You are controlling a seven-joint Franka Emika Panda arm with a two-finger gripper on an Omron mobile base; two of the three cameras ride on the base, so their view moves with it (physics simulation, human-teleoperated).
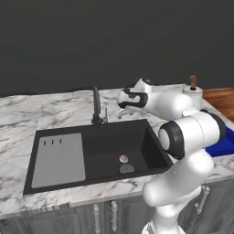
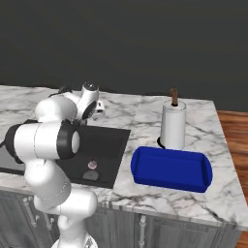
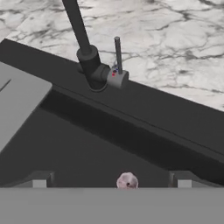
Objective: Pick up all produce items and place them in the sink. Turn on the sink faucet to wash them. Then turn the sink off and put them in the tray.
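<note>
The produce item, a small pinkish bulb, lies on the floor of the black sink, right beside the round grey drain. The dark gooseneck sink faucet stands on the back rim with its thin lever upright. My gripper hovers open above the sink's back right part, just right of the faucet, holding nothing. The blue tray sits on the counter right of the sink, partly behind my arm in the left base view.
A grey slotted drainboard covers the sink's left part. A white paper towel roll stands behind the tray. Marble counter surrounds the sink; the counter's right end is near the tray.
</note>
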